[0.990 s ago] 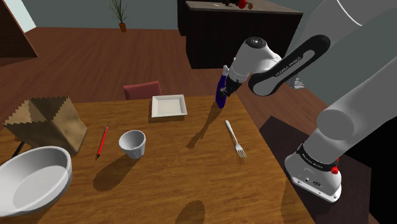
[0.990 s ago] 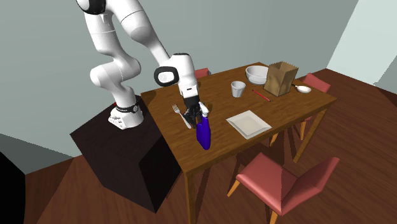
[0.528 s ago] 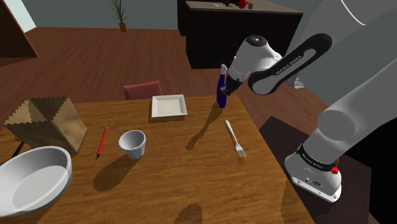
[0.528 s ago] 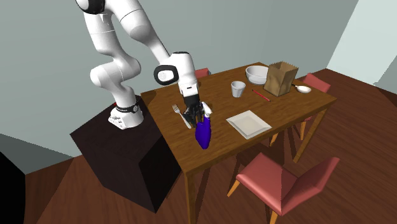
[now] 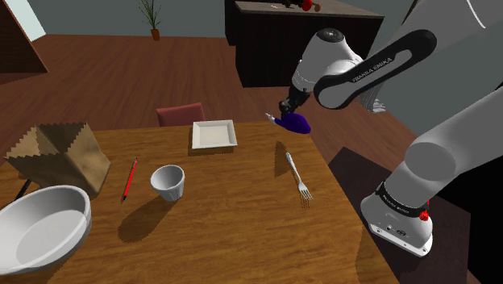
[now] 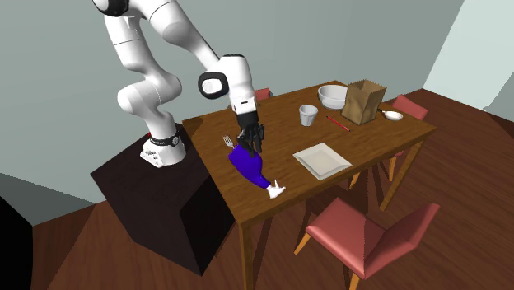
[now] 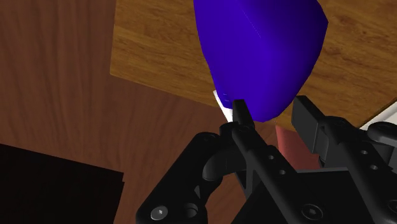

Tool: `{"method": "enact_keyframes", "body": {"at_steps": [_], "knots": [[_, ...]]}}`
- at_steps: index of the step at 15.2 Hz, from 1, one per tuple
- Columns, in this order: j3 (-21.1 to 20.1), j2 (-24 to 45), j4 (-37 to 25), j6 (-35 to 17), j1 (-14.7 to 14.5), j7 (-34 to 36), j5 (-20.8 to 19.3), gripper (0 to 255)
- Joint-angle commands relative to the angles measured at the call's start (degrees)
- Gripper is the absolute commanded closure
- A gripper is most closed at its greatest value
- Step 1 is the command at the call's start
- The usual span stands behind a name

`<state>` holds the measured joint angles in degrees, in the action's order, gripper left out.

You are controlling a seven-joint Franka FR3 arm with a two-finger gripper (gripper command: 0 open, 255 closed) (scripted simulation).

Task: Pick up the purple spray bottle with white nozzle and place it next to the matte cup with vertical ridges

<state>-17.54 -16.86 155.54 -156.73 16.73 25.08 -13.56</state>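
Observation:
The purple spray bottle (image 5: 297,122) (image 6: 247,167) (image 7: 261,51) hangs slanted in the air over the table's corner by the fork. Its white nozzle (image 6: 275,190) points down and away from the hand. My gripper (image 5: 288,105) (image 6: 250,145) (image 7: 272,114) is shut on the bottle nearer its nozzle end, and the fingers (image 7: 240,113) clasp the purple body between them. The pale ridged cup (image 5: 168,181) (image 6: 308,114) stands upright on the wooden table (image 5: 234,226) (image 6: 366,136), well away from the bottle, between a red pencil and a square tray.
A fork (image 5: 297,177) (image 6: 229,142) lies below the hand. On the table are a white square tray (image 5: 214,135) (image 6: 321,159), a red pencil (image 5: 130,178), a paper bag (image 5: 60,153) and a large bowl (image 5: 36,226). Red chairs (image 6: 362,235) (image 5: 179,114) stand at the table's sides.
The bottle has swung from hanging upright below the gripper to slanting, nozzle now at the low end. The hand has risen a little.

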Motion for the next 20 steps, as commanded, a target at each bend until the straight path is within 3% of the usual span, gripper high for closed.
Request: {"method": "enact_keyframes", "body": {"at_steps": [1,20], "knots": [[0.7,-1.3,-0.6,2.0,-0.9,-1.2,1.4,255],[4.4,-10.8,-8.4,19.0,-4.9,-7.7,7.3,255]]}}
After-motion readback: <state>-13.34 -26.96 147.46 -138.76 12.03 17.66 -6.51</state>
